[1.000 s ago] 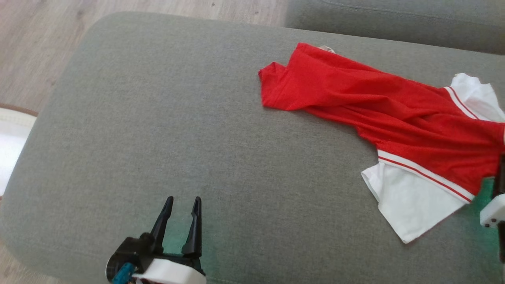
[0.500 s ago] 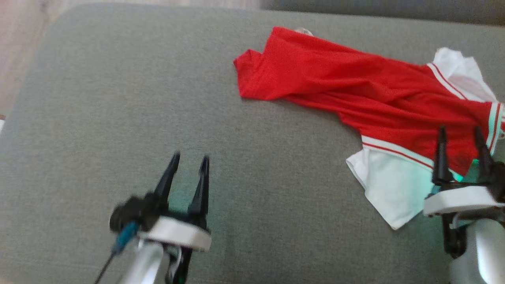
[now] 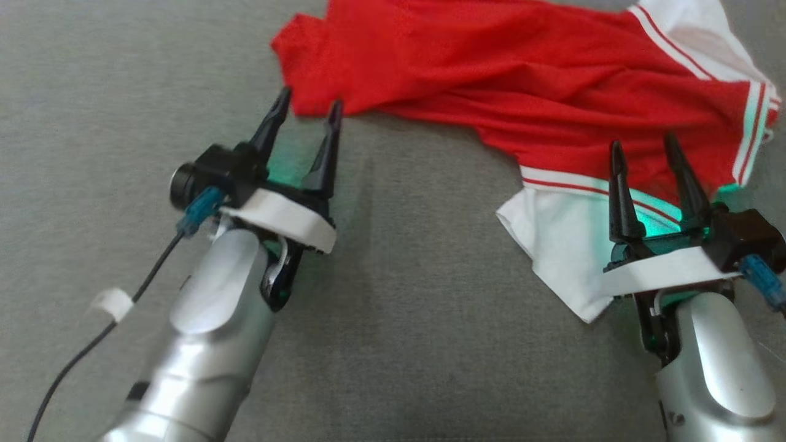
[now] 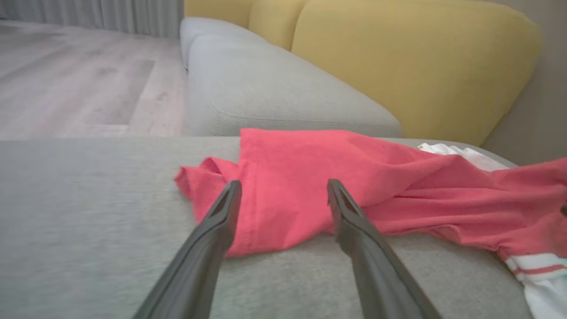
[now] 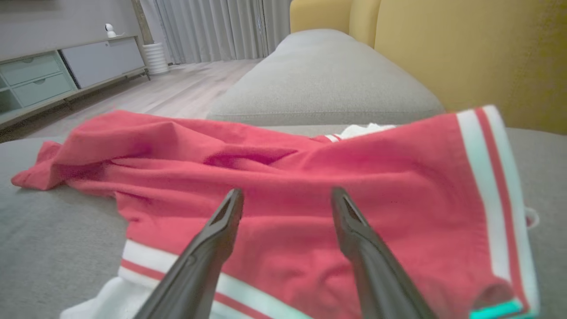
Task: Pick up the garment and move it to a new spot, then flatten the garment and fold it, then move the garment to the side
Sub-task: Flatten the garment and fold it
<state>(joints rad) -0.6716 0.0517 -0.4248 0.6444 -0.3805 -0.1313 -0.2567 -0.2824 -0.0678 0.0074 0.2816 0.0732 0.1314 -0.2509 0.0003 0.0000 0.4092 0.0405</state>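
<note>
**Both arms up at the shorts, nothing gripped yet**

The red shorts (image 3: 522,80) lie rumpled and stretched out on the far right part of the grey sofa cushion (image 3: 399,294). One bunched red end points toward my left, and the white side panel (image 3: 559,245) with its striped trim lies toward my right. They are neither flattened nor lifted.

In the last second both arms have come forward. The left gripper (image 3: 310,99) sat well short of the cloth before. Now its fingers are spread apart with the tips at the near edge of the bunched red end, though I cannot tell whether they touch it. The right gripper (image 3: 641,141) was barely at the frame's edge a second ago. It now hangs over the striped trim where red meets white, its fingers likewise wide apart and holding nothing. The head has tipped down too, so the shift of the picture is the camera's doing, and the shorts look to lie as they did.

I read this as lining up for a two-armed pickup, the task's first step. Moving, flattening and folding all remain.

The cushion is soft woven grey fabric, so a low pinch might catch it as well. Beyond it are a second grey cushion (image 5: 323,75), yellow back cushions (image 4: 412,66), pale wood floor (image 4: 79,88), grey curtains (image 5: 212,26) and a low cabinet (image 5: 44,75).
</note>
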